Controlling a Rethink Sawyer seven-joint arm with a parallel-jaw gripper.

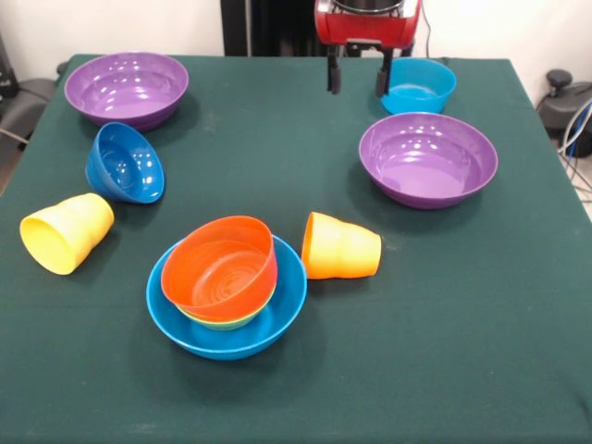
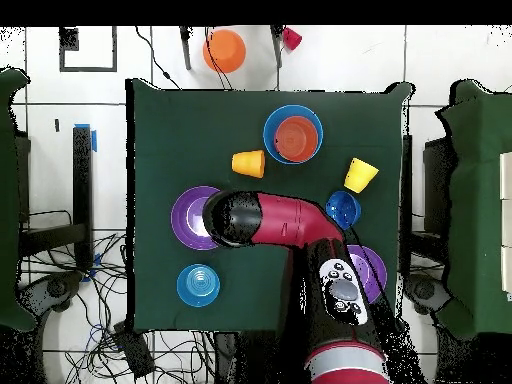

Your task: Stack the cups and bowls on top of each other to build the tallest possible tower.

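Hovering over the middle of the table, gripper (image 1: 356,76) jaws parted, holding nothing. Purple bowl just beside it; cyan bowl farther from the camera. Open cloth mid-table. Orange bowl (image 1: 220,268) nested in large blue bowl (image 1: 277,319), orange cup (image 1: 339,247) tipped beside.

From above, my arm (image 2: 285,222) hides the gripper and covers part of each purple bowl (image 2: 190,215) beside it. In front, the frame's top edge cuts the gripper (image 1: 357,81) above its two fingers. Nearer the camera, the orange bowl (image 1: 222,268) conceals most of a green bowl (image 1: 222,323).
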